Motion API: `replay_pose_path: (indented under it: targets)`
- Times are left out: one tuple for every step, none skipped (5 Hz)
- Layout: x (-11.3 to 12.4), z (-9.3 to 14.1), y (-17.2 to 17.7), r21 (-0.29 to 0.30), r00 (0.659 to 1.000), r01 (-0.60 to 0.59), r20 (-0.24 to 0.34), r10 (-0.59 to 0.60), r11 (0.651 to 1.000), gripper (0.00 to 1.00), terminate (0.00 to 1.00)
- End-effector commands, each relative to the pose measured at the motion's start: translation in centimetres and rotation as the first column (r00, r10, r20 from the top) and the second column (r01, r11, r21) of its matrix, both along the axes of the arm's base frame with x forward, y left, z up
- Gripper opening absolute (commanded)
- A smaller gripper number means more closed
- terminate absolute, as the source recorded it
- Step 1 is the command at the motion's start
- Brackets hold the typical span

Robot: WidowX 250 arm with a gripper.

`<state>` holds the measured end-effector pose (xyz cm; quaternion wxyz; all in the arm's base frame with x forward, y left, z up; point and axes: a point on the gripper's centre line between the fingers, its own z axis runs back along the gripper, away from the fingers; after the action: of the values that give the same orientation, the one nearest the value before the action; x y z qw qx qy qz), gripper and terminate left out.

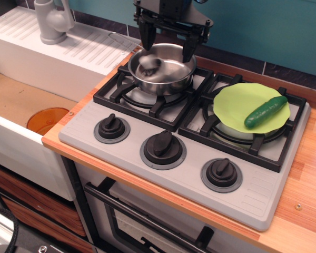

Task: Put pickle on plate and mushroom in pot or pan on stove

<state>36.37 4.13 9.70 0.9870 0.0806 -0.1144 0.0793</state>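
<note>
The pan (162, 71) is shiny silver, the mushroom (149, 65) inside it a pale, brownish blur. The plate (237, 103) is lime green, the pickle (265, 112) dark green. The stove (253, 195) is grey with black grates and knobs. The gripper (167, 39) is black.

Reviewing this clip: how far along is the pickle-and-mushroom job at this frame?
Nearly complete. The pickle lies on the green plate, which sits on the right burner of the stove. A blurred object, apparently the mushroom, is inside the pan on the left burner. The claw hangs open above it, holding nothing. Only retreating seems left.
</note>
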Motion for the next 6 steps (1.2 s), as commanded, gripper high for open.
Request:
replay_pose_path:
  targets:
    - [0.2, 4.8, -1.0, 0.023, 0.998, -0.013, 0.053, 0.012, 1.0, 1.0, 0.0]
    - [-0.5, 6.2, -2.2, 0.034, 0.999, -0.014, 0.049, 0.013, 0.999, 1.0, 0.0]
    - [-1.5, 7.5, -4.4, 0.025, 0.999, -0.039, 0.033, 0.038, 0.999, 1.0, 0.0]
    - [-3.1, 8.8, -7.3, 0.014, 0.997, -0.077, 0.02, 0.076, 0.997, 1.0, 0.0]
    - [-4.1, 9.5, -9.0, 0.011, 0.995, -0.102, 0.009, 0.102, 0.995, 1.0, 0.0]
    - [-4.3, 9.6, -9.6, 0.016, 0.994, -0.111, -0.008, 0.111, 0.994, 1.0, 0.0]
